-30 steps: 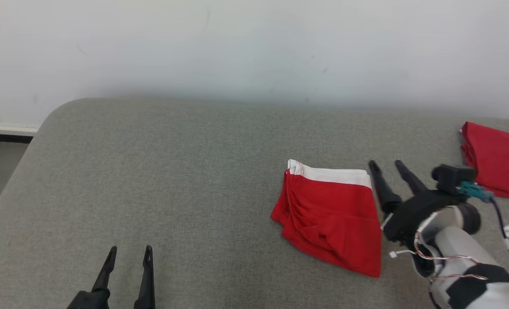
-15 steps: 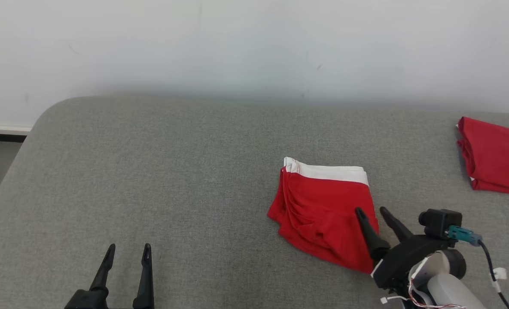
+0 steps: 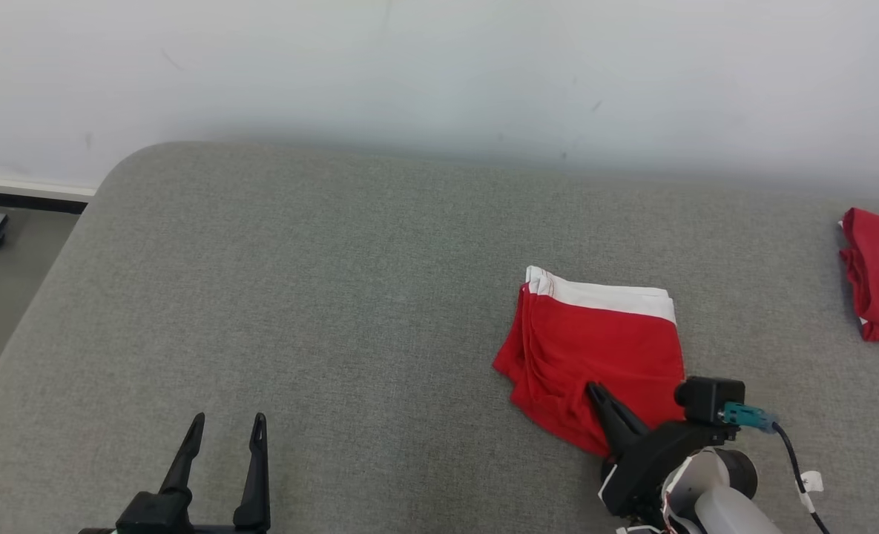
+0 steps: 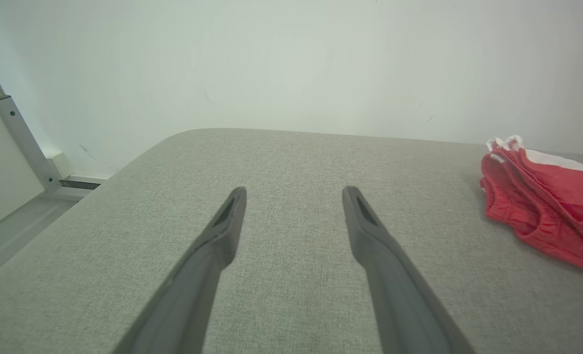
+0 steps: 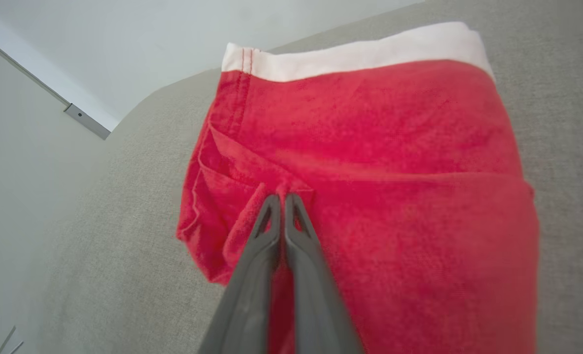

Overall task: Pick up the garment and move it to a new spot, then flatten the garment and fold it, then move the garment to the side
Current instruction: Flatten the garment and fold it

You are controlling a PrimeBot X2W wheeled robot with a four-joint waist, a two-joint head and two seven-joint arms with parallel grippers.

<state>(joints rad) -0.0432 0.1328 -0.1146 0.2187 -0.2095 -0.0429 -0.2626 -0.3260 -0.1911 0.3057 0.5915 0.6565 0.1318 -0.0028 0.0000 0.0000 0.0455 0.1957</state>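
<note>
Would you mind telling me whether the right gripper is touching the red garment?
Touching. The right wrist view shows the right gripper shut on a pinched ridge of the garment.

Head looks down from above; both wrist views share the garment (image 5: 370, 147).

Garment (image 3: 602, 348) red, white band; cushion (image 3: 320, 311) grey.

Pale wall (image 3: 439, 67) behind; grey fabric surface (image 3: 298, 297) — rounded corner.
</note>
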